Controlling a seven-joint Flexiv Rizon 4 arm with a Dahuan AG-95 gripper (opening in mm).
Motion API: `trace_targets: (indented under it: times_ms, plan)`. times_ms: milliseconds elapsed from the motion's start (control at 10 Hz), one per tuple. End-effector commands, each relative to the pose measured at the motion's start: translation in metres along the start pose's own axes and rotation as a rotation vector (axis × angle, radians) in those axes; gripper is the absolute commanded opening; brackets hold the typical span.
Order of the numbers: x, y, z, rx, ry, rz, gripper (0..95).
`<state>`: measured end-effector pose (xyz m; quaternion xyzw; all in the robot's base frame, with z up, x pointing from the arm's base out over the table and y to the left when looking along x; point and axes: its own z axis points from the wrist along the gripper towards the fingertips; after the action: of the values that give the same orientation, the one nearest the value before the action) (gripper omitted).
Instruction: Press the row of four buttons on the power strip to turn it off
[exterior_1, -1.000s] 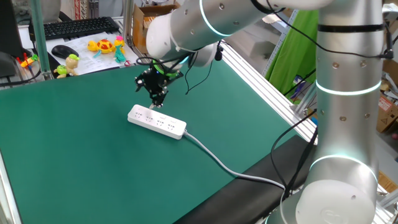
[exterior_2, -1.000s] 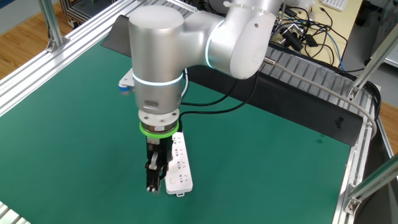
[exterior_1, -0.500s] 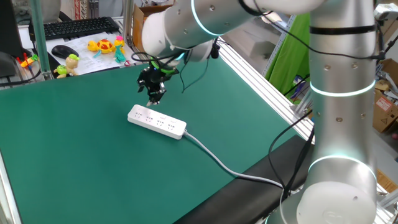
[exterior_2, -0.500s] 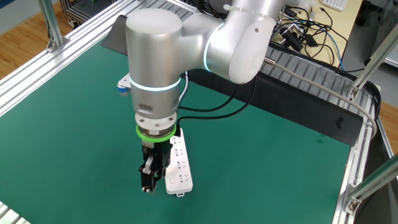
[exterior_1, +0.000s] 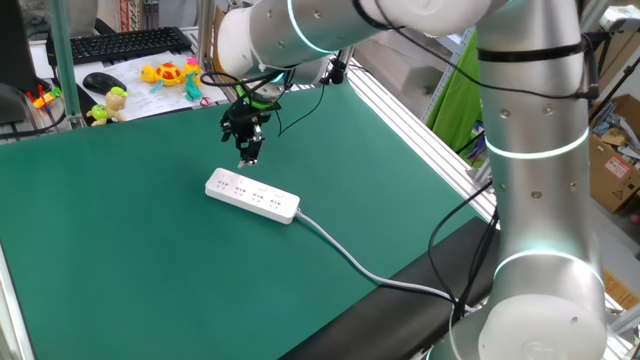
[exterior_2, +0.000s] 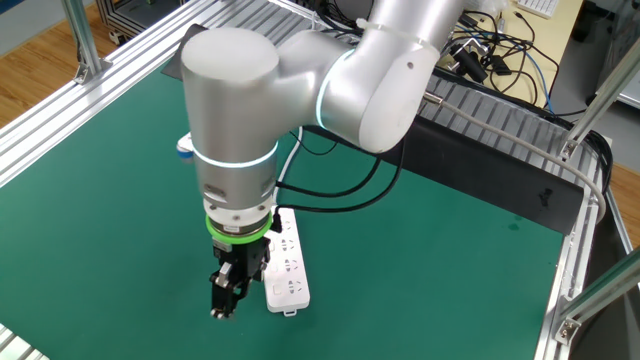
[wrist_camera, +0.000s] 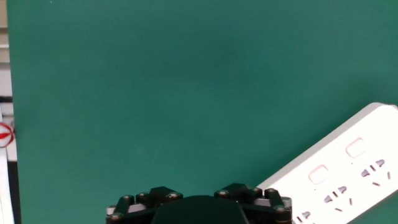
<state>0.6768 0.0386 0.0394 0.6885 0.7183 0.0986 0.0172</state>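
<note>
Low in the hand view the power strip (wrist_camera: 348, 171) lies at lower right, while the gripper (exterior_1: 247, 158), open and empty, has drifted off the row of four buttons (wrist_camera: 336, 162), suggesting repositioning before another press.

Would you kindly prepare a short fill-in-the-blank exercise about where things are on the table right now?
1. The power strip lies flat on a ____ mat.
2. Its cable is ____ in colour.
3. The gripper hangs above the mat, ____ the power strip rather than touching it.
4. Behind the mat, a black ____ sits beyond the toys.

Missing words: green; white; beside; keyboard
</note>
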Motion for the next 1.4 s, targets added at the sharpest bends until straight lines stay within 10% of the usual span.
trace_targets:
  times_ms: [100,1000,1400]
  plan:
    - [-0.001,0.000,0.001,0.010,-0.009,0.045,95.0]
    - [0.000,-0.018,0.005,0.002,0.009,0.145,95.0]
    - [0.002,-0.019,0.005,-0.022,0.058,0.210,95.0]
